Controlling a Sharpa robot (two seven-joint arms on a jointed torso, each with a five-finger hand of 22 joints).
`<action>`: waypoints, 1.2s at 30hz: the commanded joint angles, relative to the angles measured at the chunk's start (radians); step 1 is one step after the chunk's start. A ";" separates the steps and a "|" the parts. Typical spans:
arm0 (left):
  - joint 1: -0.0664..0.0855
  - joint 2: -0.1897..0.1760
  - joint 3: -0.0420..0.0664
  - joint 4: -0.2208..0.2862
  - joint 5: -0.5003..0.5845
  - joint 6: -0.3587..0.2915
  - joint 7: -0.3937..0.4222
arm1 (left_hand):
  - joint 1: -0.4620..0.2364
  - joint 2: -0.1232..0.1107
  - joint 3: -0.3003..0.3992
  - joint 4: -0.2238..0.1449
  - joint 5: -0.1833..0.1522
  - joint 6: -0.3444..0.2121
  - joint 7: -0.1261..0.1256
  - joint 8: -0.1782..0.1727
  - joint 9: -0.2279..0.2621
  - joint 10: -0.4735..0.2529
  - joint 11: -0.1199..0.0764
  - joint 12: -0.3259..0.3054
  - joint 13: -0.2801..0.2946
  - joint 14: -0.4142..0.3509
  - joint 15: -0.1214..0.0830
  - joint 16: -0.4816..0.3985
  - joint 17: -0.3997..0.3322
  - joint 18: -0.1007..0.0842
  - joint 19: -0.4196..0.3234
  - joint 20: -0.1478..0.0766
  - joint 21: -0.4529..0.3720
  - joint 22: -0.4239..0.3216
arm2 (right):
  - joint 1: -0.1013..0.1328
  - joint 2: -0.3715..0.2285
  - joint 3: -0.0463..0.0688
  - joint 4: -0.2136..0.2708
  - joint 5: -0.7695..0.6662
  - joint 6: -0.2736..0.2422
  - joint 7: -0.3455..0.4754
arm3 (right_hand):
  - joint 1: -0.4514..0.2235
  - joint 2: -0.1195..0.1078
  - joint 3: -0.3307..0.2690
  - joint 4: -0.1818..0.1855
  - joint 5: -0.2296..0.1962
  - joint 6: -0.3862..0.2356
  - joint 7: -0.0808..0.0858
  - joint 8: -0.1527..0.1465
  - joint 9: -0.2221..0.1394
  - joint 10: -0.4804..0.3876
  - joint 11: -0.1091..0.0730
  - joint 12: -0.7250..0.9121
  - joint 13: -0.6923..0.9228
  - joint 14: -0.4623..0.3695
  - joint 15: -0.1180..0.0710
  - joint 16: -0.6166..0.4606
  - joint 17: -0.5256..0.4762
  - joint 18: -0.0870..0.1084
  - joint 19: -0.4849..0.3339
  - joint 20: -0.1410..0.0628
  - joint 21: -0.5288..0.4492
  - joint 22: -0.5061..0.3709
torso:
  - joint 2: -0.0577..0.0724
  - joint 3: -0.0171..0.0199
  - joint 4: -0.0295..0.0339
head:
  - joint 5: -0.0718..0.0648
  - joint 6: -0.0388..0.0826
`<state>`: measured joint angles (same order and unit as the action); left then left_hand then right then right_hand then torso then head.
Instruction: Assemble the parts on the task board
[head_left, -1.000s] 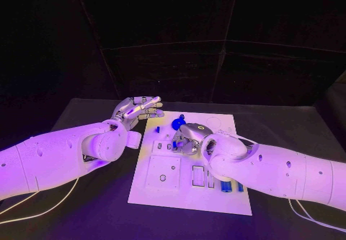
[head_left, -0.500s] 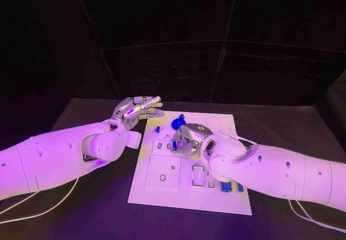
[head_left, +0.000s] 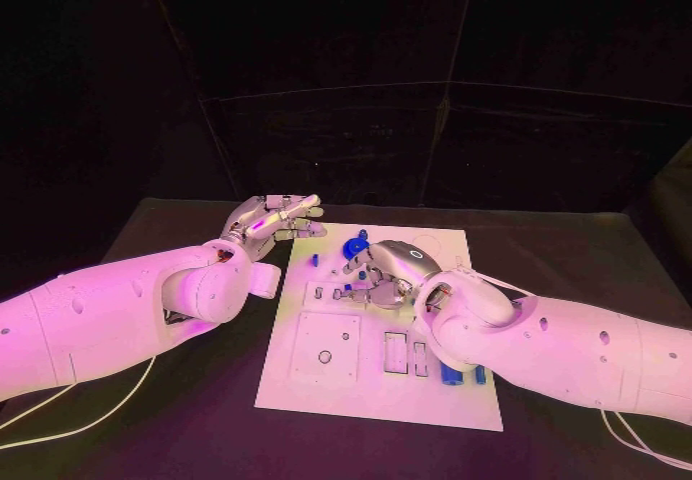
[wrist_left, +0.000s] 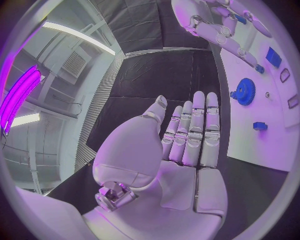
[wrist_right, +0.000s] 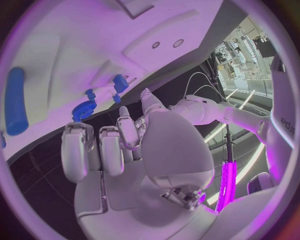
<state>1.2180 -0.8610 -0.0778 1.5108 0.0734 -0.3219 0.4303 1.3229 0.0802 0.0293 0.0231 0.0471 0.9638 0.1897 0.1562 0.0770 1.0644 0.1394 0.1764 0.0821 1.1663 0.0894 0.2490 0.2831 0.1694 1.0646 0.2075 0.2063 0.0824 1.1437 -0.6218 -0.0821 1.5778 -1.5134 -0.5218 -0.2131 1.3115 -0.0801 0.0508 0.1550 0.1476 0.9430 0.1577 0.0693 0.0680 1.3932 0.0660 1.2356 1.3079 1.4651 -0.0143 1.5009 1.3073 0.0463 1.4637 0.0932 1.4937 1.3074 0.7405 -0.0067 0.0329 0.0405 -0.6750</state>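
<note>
Board (head_left: 378, 385) lies flat mid-counter (head_left: 173, 430), long side running away from the robot.

Left robot hand (head_left: 271, 218) hovers just off the board's far-left corner, over bare counter. Left wrist view: fingers (wrist_left: 195, 131) straight and side by side, thumb out to one side, palm empty, holding nothing.

Right robot hand (head_left: 381, 272) is over the board's middle, just past the row of small slots. Fingers curl down toward the surface. A small blue part (head_left: 342, 294) shows right at the fingertips in the head view; can't tell whether it is pinched or just lying beside them, so the right hand's grip is undetermined. Right wrist view shows the fingers (wrist_right: 102, 150) bent in over the palm, tips hidden.

Parts:
- blue gear (head_left: 355, 243) on the board's far half, just beyond the right hand; also seen in the left wrist view (wrist_left: 244, 92) and the right wrist view (wrist_right: 82, 109)
- small blue peg (head_left: 315, 259) standing near the board's left edge, between the two hands
- blue cylinder (head_left: 451, 374) lying near the board's near-right area, partly behind the right forearm; in the right wrist view (wrist_right: 15, 101) it lies flat on the board

Near-left square plate (head_left: 326, 345) sits on the board, with rectangular slots (head_left: 395, 351) beside it.
</note>
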 joint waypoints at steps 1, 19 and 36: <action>0.002 0.000 0.001 -0.003 -0.096 0.021 -0.029 | -0.008 0.009 -0.002 -0.002 0.002 0.036 -0.016 0.008 0.004 0.046 -0.020 0.006 0.003 0.068 -0.024 0.036 0.028 0.018 0.055 -0.025 0.025 0.012 | 0.009 -0.040 0.003 0.040 0.091 -0.106 0.215 | 0.015 0.003 -0.008 0.001 0.024 -0.005 -0.002 0.004 0.003 0.000 0.002 0.010 0.029 0.082 0.007 0.005 0.165 -0.010 0.018 0.007 0.002 0.097 | -0.001 0.0007 -0.0006 | 0.000 0.005; 0.038 0.023 0.001 -0.034 -0.722 0.213 -0.660 | -0.141 -0.014 -0.152 0.118 0.006 0.150 -0.107 0.113 0.088 0.260 -0.121 0.299 0.298 0.377 -0.150 1.217 1.171 -0.031 0.355 -0.158 0.641 0.558 | 0.146 -0.271 0.064 0.053 0.392 0.004 0.285 | 0.043 0.019 -0.017 0.003 0.077 0.004 -0.005 0.014 0.005 -0.022 -0.001 -0.024 0.004 0.072 0.005 -0.021 0.129 -0.002 -0.002 0.005 -0.015 0.062 | -0.040 0.0202 -0.0077 | 0.007 -0.004; 0.138 0.153 -0.053 -0.099 -0.999 0.349 -1.001 | -0.189 0.032 -0.278 0.218 0.002 0.034 -0.132 0.367 0.325 0.259 -0.152 1.023 1.047 0.404 -0.162 1.322 1.288 -0.121 0.424 -0.172 1.208 1.249 | 0.166 -0.258 0.068 -0.059 0.450 0.054 0.261 | 0.050 0.024 -0.026 0.009 0.102 0.003 -0.006 0.016 0.005 -0.037 -0.002 -0.051 -0.016 0.065 0.003 -0.040 0.107 0.004 -0.018 0.004 -0.032 0.033 | -0.060 0.0273 -0.0166 | 0.015 -0.021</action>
<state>1.3533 -0.7127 -0.1305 1.4151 -0.8578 -0.0187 -0.4841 1.1420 0.1124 -0.2442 0.2416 0.0493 1.0056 0.0570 0.5173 0.3992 1.3169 -0.0110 1.1959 1.1272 1.4633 -0.0661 1.5678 1.3080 0.0611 1.4620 0.0377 1.4107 1.3075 1.3072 -0.8817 -0.0156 1.5206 -1.0860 -0.4950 0.0513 1.3533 -0.0529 0.0303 0.1644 0.2468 0.9467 0.1540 0.0804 0.0722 1.3645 0.0625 1.1877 1.2927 1.4651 -0.0143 1.4661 1.3077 0.0463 1.4511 0.0986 1.4671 1.3073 0.6822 0.0213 0.0163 0.0569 -0.6949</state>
